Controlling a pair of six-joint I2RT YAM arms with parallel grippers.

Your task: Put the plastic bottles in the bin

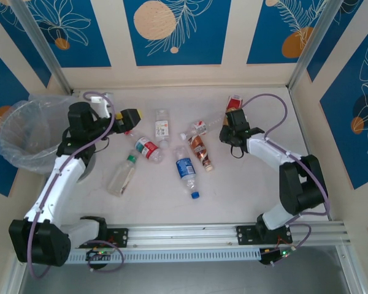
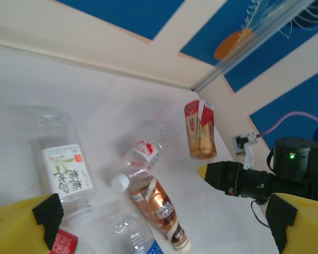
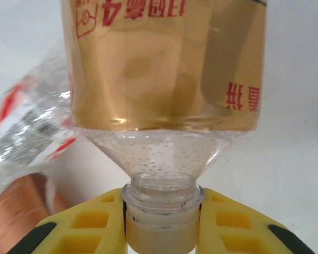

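My right gripper (image 3: 161, 228) is shut on the white cap and neck of a gold-and-red-labelled bottle (image 3: 164, 69). From above that bottle (image 1: 234, 102) lies at the back right, behind the right gripper (image 1: 233, 113). Several other plastic bottles lie mid-table: white-labelled (image 1: 162, 124), red-labelled (image 1: 146, 149), green-capped (image 1: 122, 176), blue-labelled (image 1: 186, 169), brown (image 1: 200, 150) and a crumpled clear one (image 1: 205, 127). The left gripper (image 1: 134, 120) hovers open and empty beside the white-labelled bottle (image 2: 63, 169). The bin (image 1: 24, 135) stands at the far left.
Walls with blue panels close the table at the back and both sides. A metal rail (image 1: 190, 236) runs along the near edge between the arm bases. In the left wrist view the right gripper (image 2: 204, 169) and its cable sit at the right.
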